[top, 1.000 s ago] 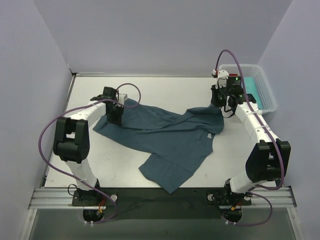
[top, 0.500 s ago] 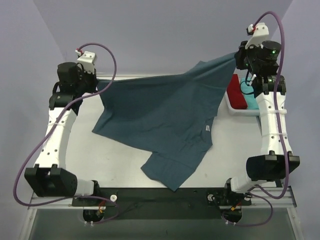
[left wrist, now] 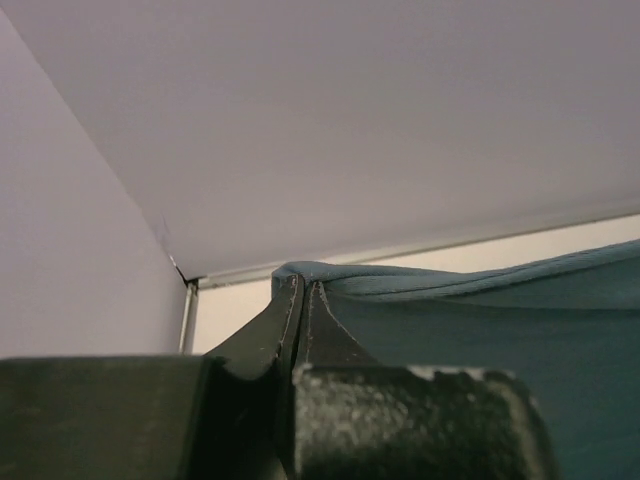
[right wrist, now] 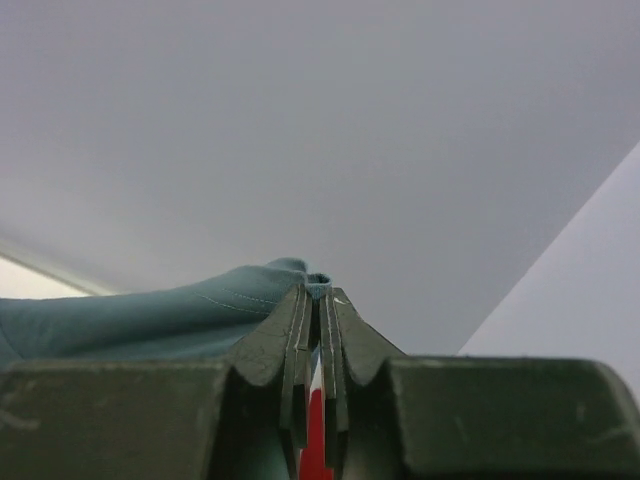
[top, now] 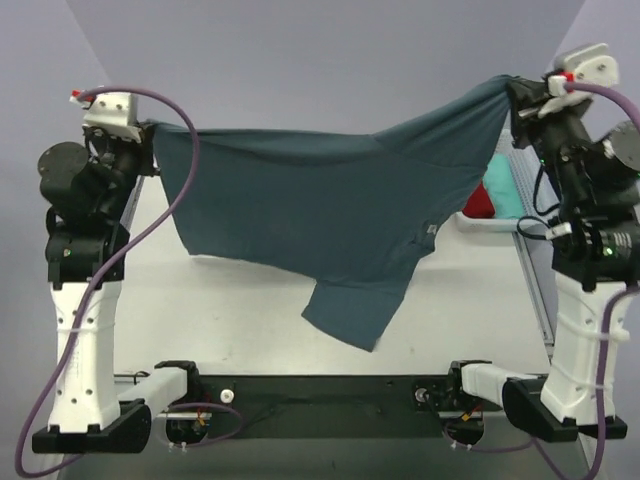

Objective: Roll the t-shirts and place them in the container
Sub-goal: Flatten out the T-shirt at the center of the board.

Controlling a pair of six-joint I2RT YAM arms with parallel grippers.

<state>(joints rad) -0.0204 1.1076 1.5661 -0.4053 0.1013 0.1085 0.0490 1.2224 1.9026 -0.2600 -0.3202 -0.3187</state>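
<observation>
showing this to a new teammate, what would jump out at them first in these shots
The slate-blue t-shirt dominates: it hangs spread like a banner above the table, its lower part drooping toward the near edge. The left gripper and right gripper each pinch a top corner, raised high at opposite sides. Behind its right side, red and teal items peek out.

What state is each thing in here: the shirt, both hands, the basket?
t-shirt: held up, spread between both hands.
left hand: shut on one shirt corner.
right hand: shut on the other corner.
basket: holds a red item, partly hidden.
</observation>
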